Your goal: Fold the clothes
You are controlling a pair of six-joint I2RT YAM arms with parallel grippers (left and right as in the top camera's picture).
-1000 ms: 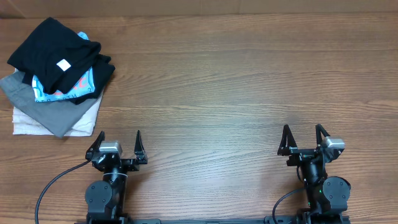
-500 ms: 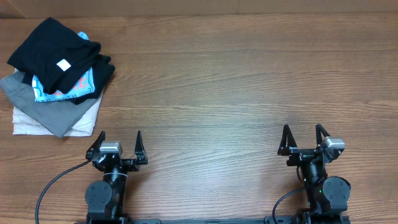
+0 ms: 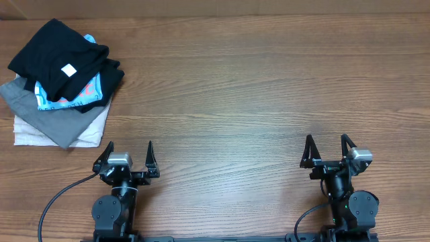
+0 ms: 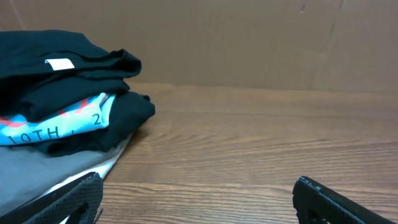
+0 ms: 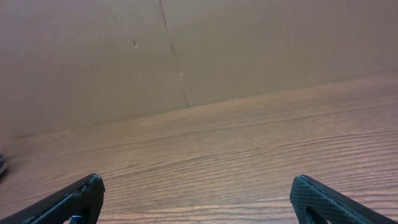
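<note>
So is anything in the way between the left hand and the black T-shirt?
Nothing visible. Only bare table lies between the open left hand and the black T-shirt, which sits on top of the pile with no garment covering it.

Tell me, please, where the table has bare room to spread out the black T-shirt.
The brown wooden table is bare from the stacked garments rightward, down to the open left hand and open right hand. Only the far-left corner is crowded, where the black cotton T-shirt tops that stack.
</note>
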